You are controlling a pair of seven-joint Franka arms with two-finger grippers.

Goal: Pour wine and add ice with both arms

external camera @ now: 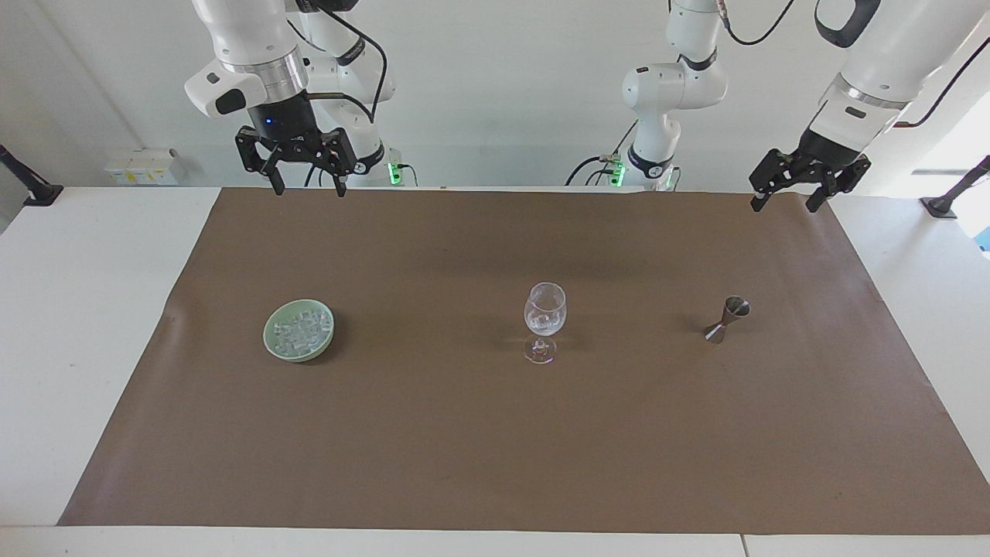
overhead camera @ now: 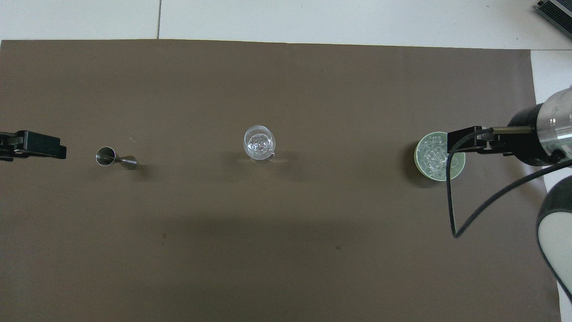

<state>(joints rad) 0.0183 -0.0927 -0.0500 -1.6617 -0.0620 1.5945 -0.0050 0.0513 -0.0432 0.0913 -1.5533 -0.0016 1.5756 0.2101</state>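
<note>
Overhead view: glassy ice (overhead camera: 432, 154) cubes in round green dish (overhead camera: 456, 171)

Left end effector (overhead camera: 33, 145) cut off by the overhead edge, green dish (overhead camera: 424, 167) rim partly hidden under right end effector (overhead camera: 464, 139), wine glass (external camera: 544, 319) contents unclear

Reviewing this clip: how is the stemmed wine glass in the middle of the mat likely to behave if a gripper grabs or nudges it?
The wine glass stands upright on a thin stem over a small foot, so a sideways nudge high on the bowl would probably tip it. Its clear, smooth wall looks slippery and breakable, so it likely needs a gentle grip. The ice pieces visible in the bowl may shift.
</note>
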